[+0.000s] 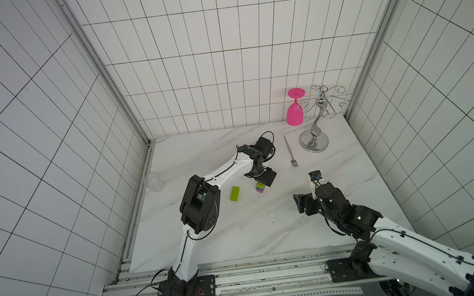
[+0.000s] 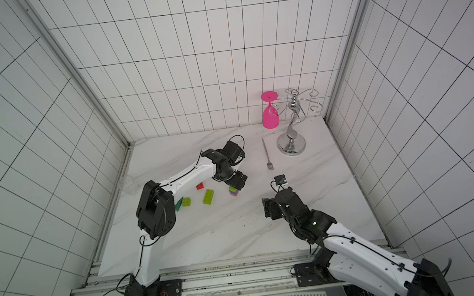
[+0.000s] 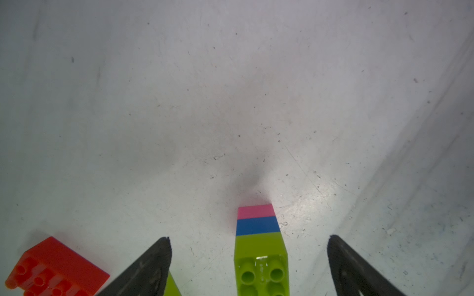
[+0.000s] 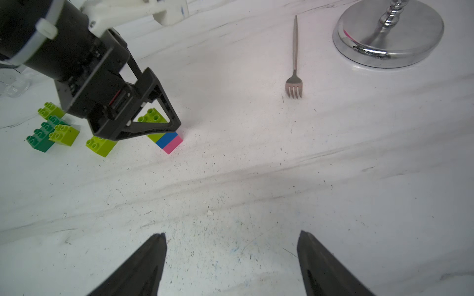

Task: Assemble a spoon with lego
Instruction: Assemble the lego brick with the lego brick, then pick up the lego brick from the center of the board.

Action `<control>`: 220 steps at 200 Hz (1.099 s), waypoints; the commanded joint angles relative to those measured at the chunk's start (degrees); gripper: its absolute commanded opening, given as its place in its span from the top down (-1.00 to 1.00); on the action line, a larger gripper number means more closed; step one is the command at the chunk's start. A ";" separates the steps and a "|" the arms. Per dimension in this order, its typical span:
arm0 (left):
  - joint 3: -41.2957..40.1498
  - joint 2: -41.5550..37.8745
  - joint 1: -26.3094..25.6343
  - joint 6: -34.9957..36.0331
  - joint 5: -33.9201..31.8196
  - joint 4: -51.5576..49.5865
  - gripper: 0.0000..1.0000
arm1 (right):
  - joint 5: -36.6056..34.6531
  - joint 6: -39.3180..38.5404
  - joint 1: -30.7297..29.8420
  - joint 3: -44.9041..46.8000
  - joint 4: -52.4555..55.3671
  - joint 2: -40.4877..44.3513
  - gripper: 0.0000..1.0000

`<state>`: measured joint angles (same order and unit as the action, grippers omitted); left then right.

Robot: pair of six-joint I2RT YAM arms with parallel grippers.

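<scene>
A joined lego stack [image 3: 259,238] of lime-green, blue and pink bricks stands upright on the marble table; it also shows in both top views [image 1: 260,187] [image 2: 234,191]. My left gripper [image 3: 249,237] stands open around the stack, with clear gaps on both sides of it. A red brick [image 3: 56,269] lies just outside one finger. Loose lego lies left of the stack: a long lime brick [image 2: 208,196], a small lime brick [image 2: 186,202] and a dark-green brick [image 4: 42,137]. My right gripper [image 4: 232,233] hovers open and empty, nearer the table's front. No spoon is in view.
A metal fork [image 1: 290,151] lies behind the right gripper. A chrome rack [image 1: 315,142] with a pink glass [image 1: 294,111] hanging on it stands at the back right. A clear cup [image 1: 154,182] sits at the table's left edge.
</scene>
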<state>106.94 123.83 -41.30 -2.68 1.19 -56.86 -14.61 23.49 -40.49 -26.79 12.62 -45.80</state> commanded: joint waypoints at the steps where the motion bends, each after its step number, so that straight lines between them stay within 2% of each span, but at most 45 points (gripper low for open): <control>1: -2.31 -3.27 0.12 -0.62 1.94 2.40 -0.89 | -0.86 -0.46 0.23 -1.69 0.35 0.36 -0.67; 32: -6.00 -7.93 0.19 -1.49 1.39 4.50 -0.88 | -0.99 -0.63 0.31 -1.87 0.38 0.01 -0.67; 60: -14.20 -19.04 1.14 -4.99 -0.75 10.04 -0.86 | 0.28 -1.64 0.25 -2.49 -0.24 -1.73 -0.67; 98: -36.39 -46.57 7.93 -17.02 -5.57 17.81 -0.84 | 3.33 -2.15 -0.92 -11.25 5.15 -10.93 -0.63; 126: -49.19 -69.31 9.91 -19.21 -11.84 18.21 -0.84 | 3.54 0.96 -4.76 -20.12 9.74 -20.31 -0.54; 153: -52.09 -83.84 10.37 -19.58 -16.28 11.87 -0.84 | 7.18 9.09 -8.26 -29.26 11.62 -31.99 -0.42; 178: -55.14 -94.09 10.37 -19.03 -19.75 10.63 -0.86 | 9.23 16.45 -11.60 -39.47 13.38 -43.63 -0.40; 220: -56.88 -103.55 10.39 -19.83 -22.88 11.75 -0.91 | 7.60 18.44 -15.75 -56.22 17.14 -60.66 -0.37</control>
<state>50.92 23.31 -31.00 -22.02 -18.22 -45.12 -6.48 38.06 -54.65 -75.57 25.26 -100.33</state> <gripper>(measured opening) 0.953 0.686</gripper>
